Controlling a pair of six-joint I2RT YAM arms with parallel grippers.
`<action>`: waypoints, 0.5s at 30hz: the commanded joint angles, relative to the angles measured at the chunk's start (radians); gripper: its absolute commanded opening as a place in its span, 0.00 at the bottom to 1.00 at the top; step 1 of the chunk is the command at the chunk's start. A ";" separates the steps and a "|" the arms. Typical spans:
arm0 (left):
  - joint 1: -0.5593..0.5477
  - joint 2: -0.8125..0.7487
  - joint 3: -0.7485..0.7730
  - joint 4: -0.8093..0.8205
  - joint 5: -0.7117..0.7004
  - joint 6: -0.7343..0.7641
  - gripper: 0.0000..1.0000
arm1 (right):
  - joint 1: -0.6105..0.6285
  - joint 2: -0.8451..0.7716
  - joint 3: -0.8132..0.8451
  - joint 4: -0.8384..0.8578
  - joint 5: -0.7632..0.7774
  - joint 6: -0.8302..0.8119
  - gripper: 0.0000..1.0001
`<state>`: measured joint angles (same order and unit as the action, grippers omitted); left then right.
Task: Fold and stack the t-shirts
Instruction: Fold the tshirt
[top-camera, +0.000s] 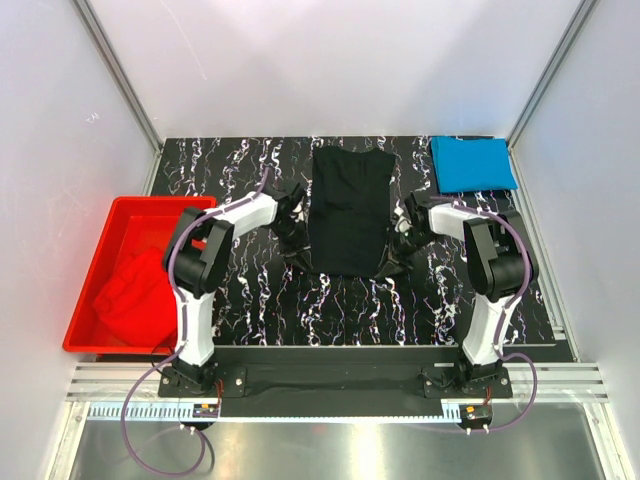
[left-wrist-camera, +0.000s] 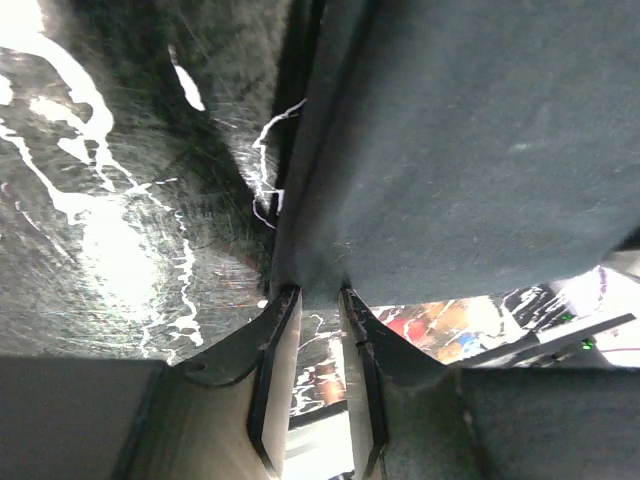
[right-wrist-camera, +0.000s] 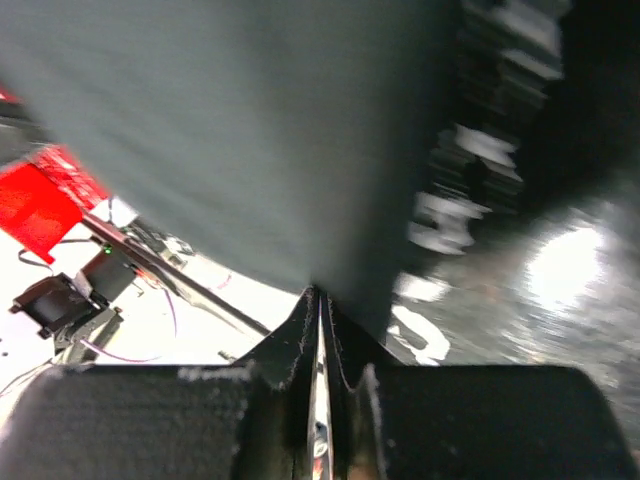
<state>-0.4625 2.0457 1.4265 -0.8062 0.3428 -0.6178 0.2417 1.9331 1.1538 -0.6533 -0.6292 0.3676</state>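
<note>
The black t-shirt (top-camera: 350, 210) lies in the middle of the table (top-camera: 330, 310), folded into a long strip that runs from the table's far side towards its near edge. Its near end is lifted off the table at both corners.

My right claw (right-wrist-camera: 318, 292) is clenched on the corner nearer the table's right side. The fingers are pressed together, and the dark cloth rises straight out of the tips.

My left claw (left-wrist-camera: 312, 295) is at the other near corner. Its fingers (left-wrist-camera: 275, 340) stand a little apart with light showing between them. The hem sits right at the tips, but I cannot tell whether it is pinched there or only resting against them.

The blue t-shirt (top-camera: 472, 163) lies folded flat in the table's far right corner, well apart from the black one.

Off the table's left edge stands a red tub (top-camera: 160, 203). The red t-shirt (top-camera: 130, 295) is crumpled inside it, towards its near end.
</note>
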 joint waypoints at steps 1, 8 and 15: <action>0.028 0.045 -0.047 0.033 -0.033 0.001 0.28 | -0.036 -0.011 -0.054 0.032 0.028 -0.018 0.09; 0.018 -0.048 -0.172 0.027 -0.079 0.009 0.26 | -0.039 -0.072 -0.170 0.044 0.062 -0.004 0.09; -0.048 -0.248 -0.250 -0.021 -0.094 0.043 0.27 | -0.041 -0.201 -0.074 -0.049 0.080 -0.002 0.24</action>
<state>-0.4885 1.8759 1.1927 -0.7578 0.3187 -0.6147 0.2043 1.8217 0.9943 -0.6598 -0.6003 0.3763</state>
